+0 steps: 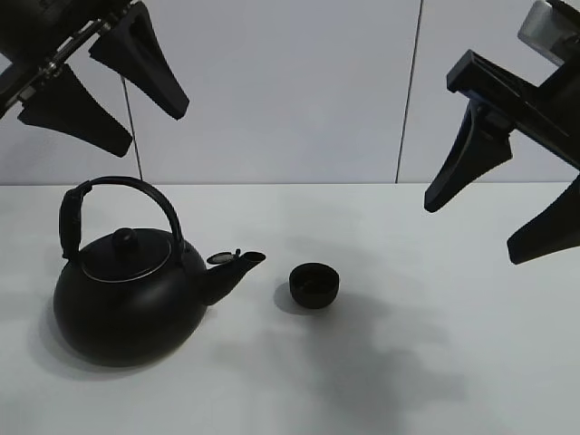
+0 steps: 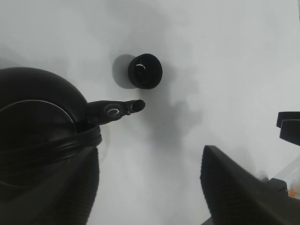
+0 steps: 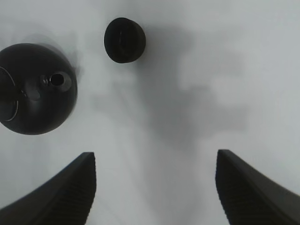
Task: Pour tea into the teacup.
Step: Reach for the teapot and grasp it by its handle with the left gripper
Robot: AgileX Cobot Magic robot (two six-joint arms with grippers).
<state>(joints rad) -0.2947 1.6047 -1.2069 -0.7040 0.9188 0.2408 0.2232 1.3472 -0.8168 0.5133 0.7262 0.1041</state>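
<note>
- Matte-black and bowl-shaped, the small handleless teacup (image 1: 314,285) stands upright on the white table (image 1: 471,381), near its middle, with nothing touching it. Whether it holds any liquid cannot be told.
- Near it, on the left arm's side, sits the big round black kettle (image 1: 127,304) with its lid on. Its short spout (image 1: 237,265) points at the cup but does not touch it, and its arched handle (image 1: 122,186) stands up over the lid.
- The left gripper (image 1: 149,127) hangs above the kettle with its jaws spread wide and nothing between them. The handle lies below, clear of the fingers.
- The right gripper (image 1: 476,231) hovers on the other side of the cup, its jaws likewise apart and empty.
- Judging by this, the pour has not begun, and the step in hand is the approach to the kettle.
- The next move seems to call for the left gripper to descend until its jaws straddle the top of the handle, then close firmly and lift.
- The cup's mouth is small, so the spout needs centring over it before the kettle is tilted.
</note>
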